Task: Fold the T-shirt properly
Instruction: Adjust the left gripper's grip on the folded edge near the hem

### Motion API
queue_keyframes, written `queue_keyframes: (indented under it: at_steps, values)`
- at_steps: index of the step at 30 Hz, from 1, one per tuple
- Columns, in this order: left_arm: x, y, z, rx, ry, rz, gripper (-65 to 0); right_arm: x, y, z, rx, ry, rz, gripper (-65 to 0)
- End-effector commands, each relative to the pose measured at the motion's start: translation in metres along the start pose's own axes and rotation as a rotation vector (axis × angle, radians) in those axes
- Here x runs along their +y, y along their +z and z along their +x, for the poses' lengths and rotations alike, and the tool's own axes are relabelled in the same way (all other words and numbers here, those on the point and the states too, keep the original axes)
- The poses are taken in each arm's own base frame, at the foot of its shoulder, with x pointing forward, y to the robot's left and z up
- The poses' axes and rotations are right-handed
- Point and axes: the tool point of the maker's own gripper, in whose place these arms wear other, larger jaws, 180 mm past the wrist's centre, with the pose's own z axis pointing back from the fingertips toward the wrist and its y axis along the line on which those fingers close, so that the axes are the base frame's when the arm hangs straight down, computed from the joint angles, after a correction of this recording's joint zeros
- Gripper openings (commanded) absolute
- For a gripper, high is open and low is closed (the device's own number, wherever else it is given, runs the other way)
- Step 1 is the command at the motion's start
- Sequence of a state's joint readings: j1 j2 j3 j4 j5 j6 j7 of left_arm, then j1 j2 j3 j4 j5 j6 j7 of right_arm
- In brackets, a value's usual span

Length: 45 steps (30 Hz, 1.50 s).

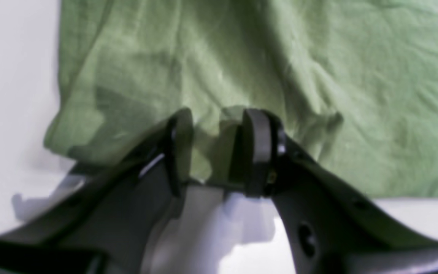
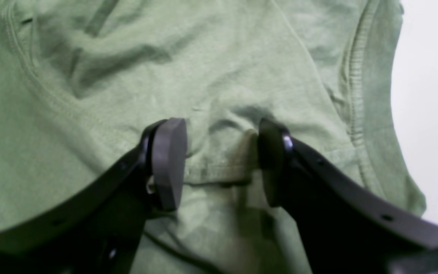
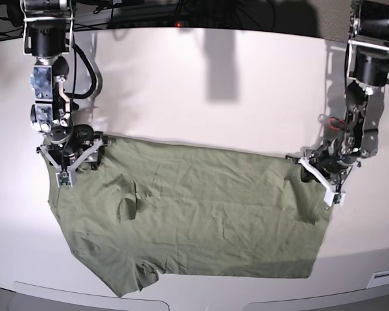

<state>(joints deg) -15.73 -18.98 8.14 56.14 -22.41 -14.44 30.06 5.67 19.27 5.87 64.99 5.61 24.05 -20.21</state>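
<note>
Fabric from the T-shirt [image 3: 201,214] lies ungripped between the part-open pads of both grippers, so you have one green shirt and two arms on it. It lies spread across the white table [image 3: 201,84], wrinkled, extending sideways between the arms. In the base view your right gripper [image 3: 70,157] is at the shirt's upper corner on that view's left, and your left gripper [image 3: 321,173] is at the upper corner on that view's right. Your left wrist view shows the left gripper [image 1: 219,146] part open at the shirt's edge [image 1: 226,121], with white table showing beneath the jaws. Your right wrist view shows the right gripper [image 2: 221,163] set somewhat wider, its two pads apart on either side of a ridge of cloth at a stitched hem [image 2: 219,171]; a ribbed seam [image 2: 356,83] runs along the cloth's edge to the side. No label or writing can be read in any view.
</note>
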Motion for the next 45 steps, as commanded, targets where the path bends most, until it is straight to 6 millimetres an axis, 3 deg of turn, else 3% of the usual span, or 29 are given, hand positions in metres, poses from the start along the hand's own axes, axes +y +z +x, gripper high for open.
queue_keyframes:
  at_steps: [1, 7, 13, 16, 19, 25, 28, 31, 34, 39, 45]
  values:
    - [0.02, 0.008, -0.062, 0.226, 0.003, 0.058, -43.5, -0.006, 0.004, -0.008, 0.042, 0.025, -0.014, -34.0]
    - [0.035, 0.027, -0.098, 0.272, -0.004, 0.075, -43.5, 0.001, 0.013, -0.02, 0.048, 0.044, -0.005, -34.0]
    - [0.02, 0.04, -0.118, 0.273, -0.038, 0.046, -43.5, 0.008, 0.021, -0.033, 0.065, 0.058, 0.004, -34.0]
    - [0.01, 0.044, -0.092, 0.188, -0.06, 0.027, -43.5, 0.008, 0.023, -0.033, 0.063, 0.058, 0.002, -34.0]
    - [0.009, 0.052, -0.043, 0.094, -0.112, 0.045, -43.5, 0.007, 0.022, -0.031, 0.059, 0.059, 0.001, -34.0]
    - [0.015, 0.073, 0.077, -0.128, -0.212, 0.122, -43.5, 0.008, 0.022, -0.031, 0.058, 0.058, 0.001, -34.0]
    - [0.01, 0.076, 0.108, -0.177, -0.184, 0.094, -43.5, 0.008, 0.022, -0.031, 0.059, 0.058, 0.001, -34.0]
    - [0.012, 0.073, 0.115, -0.18, -0.161, 0.086, -43.5, 0.008, 0.022, -0.031, 0.058, 0.058, 0.001, -34.0]
    - [0.013, 0.061, 0.1, -0.145, -0.125, 0.074, -43.5, 0.008, 0.022, -0.031, 0.057, 0.057, 0.0, -34.0]
    - [-0.007, 0.039, 0.085, -0.144, -0.098, -0.003, -43.5, 0.007, 0.022, -0.03, 0.054, 0.057, -0.001, -34.0]
    - [-0.026, 0.027, 0.097, -0.182, -0.144, 0.007, -43.5, 0.007, 0.022, -0.03, 0.055, 0.057, -0.001, -34.0]
